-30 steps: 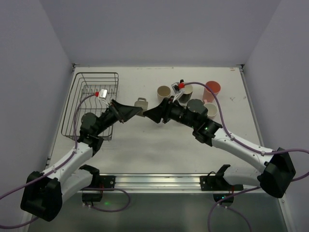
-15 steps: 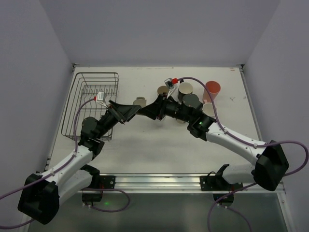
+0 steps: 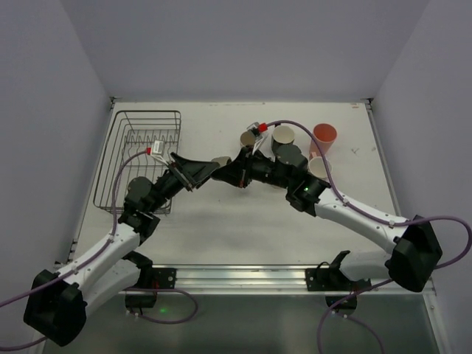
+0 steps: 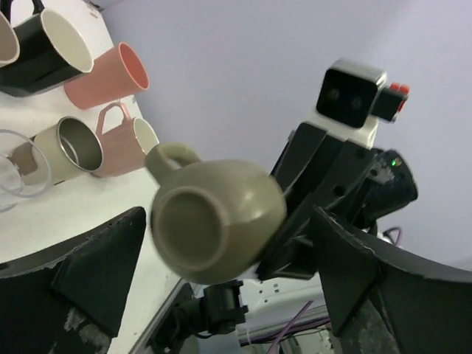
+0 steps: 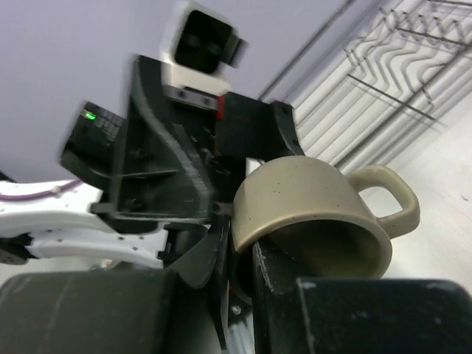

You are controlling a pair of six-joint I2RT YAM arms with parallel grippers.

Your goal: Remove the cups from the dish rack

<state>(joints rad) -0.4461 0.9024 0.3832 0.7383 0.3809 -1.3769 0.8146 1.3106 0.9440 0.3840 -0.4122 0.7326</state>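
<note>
an olive-beige speckled ceramic mug with a loop handle (image 4: 217, 221) is held off the white table (image 3: 221, 221). it is found between the dark wire dish rack (image 3: 140, 144) on the left and a cluster of cups on the right. the right pincer (image 5: 243, 258) is clamped on the mug's rim, with one finger inside and one outside. the mug is tipped on its side, its base turned toward the left pincer (image 3: 209, 169). that pincer is spread wide, and its fingers (image 4: 103, 258) are seen on either side of the mug without touching it. close together on the table are set a black handled mug with a cream inside (image 4: 48, 48), a salmon-pink tumbler (image 4: 110, 74), a pale pink mug (image 4: 129, 144), a beige cup with a metallic inside (image 4: 70, 147) and a clear glass (image 4: 18, 169).
</note>
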